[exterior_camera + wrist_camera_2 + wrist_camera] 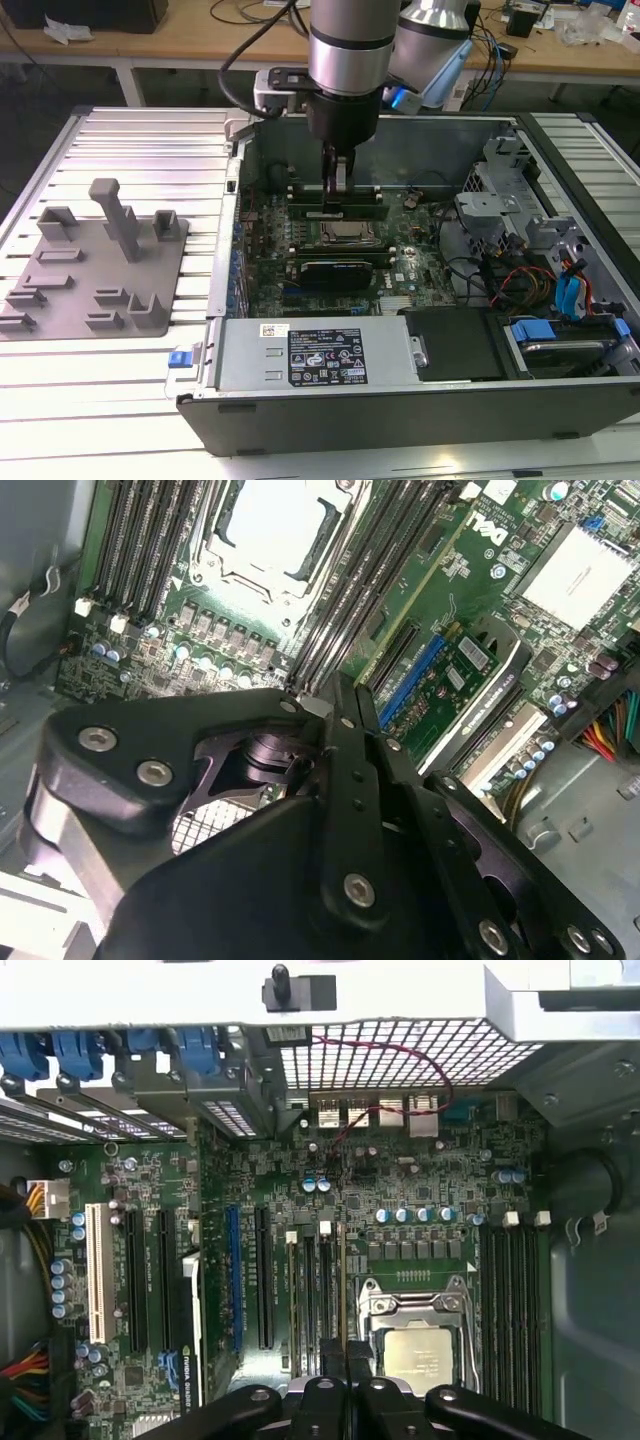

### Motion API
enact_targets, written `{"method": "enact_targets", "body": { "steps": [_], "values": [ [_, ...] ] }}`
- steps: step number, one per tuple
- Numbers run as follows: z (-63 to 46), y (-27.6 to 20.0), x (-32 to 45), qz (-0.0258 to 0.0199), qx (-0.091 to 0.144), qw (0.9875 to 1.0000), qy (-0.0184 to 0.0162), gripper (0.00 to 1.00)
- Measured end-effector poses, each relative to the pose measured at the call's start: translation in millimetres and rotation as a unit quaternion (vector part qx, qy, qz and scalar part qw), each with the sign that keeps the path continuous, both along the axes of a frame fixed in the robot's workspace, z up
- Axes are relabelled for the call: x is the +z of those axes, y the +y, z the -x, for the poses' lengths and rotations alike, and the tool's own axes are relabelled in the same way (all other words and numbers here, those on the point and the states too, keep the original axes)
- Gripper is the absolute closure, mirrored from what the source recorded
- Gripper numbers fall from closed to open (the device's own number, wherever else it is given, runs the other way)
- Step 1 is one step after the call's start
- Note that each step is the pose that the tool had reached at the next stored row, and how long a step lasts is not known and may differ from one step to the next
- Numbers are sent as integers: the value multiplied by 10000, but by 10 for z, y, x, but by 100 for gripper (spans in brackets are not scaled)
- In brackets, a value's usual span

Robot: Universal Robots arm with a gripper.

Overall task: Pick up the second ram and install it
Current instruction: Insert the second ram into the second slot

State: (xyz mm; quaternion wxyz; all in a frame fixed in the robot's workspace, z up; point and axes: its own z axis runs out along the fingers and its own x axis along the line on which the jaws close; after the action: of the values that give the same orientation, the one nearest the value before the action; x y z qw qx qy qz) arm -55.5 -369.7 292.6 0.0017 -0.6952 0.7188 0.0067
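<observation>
The second ram (pixel 343 1280) shows edge-on in the first wrist view as a thin green strip standing over a memory slot beside the CPU socket (pixel 415 1345). My gripper (pixel 345 1355) is shut on it, one black finger on each side. From the exterior view, the gripper (pixel 337 192) reaches down inside the open computer case, just behind the socket (pixel 345 237). The fingers (pixel 345 740) appear pressed close together above the slot rows in the second wrist view. How deep the stick sits in the slot is hidden.
A black-shrouded expansion card (pixel 340 268) lies in front of the socket. The power supply (pixel 310 355) fills the case front, with drive bays and cables (pixel 545 285) at the exterior view's right. A grey fixture plate (pixel 90 270) stands outside the case, left.
</observation>
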Motion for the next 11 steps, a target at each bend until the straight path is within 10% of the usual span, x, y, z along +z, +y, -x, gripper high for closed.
{"method": "enact_targets", "body": {
  "steps": [11],
  "values": [
    [-18,-18,-215,0,0,10000,0,91]
  ]
}}
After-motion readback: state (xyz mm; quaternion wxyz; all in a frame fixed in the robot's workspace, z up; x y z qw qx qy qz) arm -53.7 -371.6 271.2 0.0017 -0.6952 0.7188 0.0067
